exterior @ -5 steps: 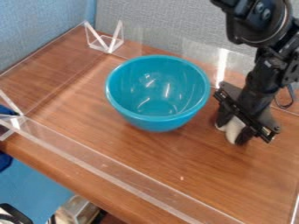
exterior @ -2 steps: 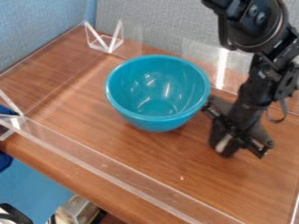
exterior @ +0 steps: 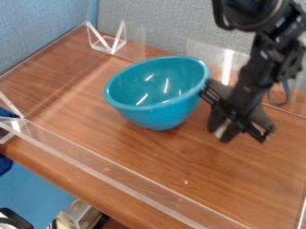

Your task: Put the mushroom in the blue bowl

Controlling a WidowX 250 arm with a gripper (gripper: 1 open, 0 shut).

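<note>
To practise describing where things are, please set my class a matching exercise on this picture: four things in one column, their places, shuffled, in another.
Things
1. glossy teal-blue plastic bowl
2. black robot gripper
3. clear plastic triangular stand
4. brown wooden table top

Places
A. far left corner
B. beneath everything else
C. middle of the table
D. right of the bowl, pointing down

Pairs: 1-C, 2-D, 3-A, 4-B

No text, label, brand, number or sign can be read anywhere in this view. The blue bowl (exterior: 156,90), the wooden surface (exterior: 107,134) and the black arm (exterior: 257,63) show no legible marking.
</note>
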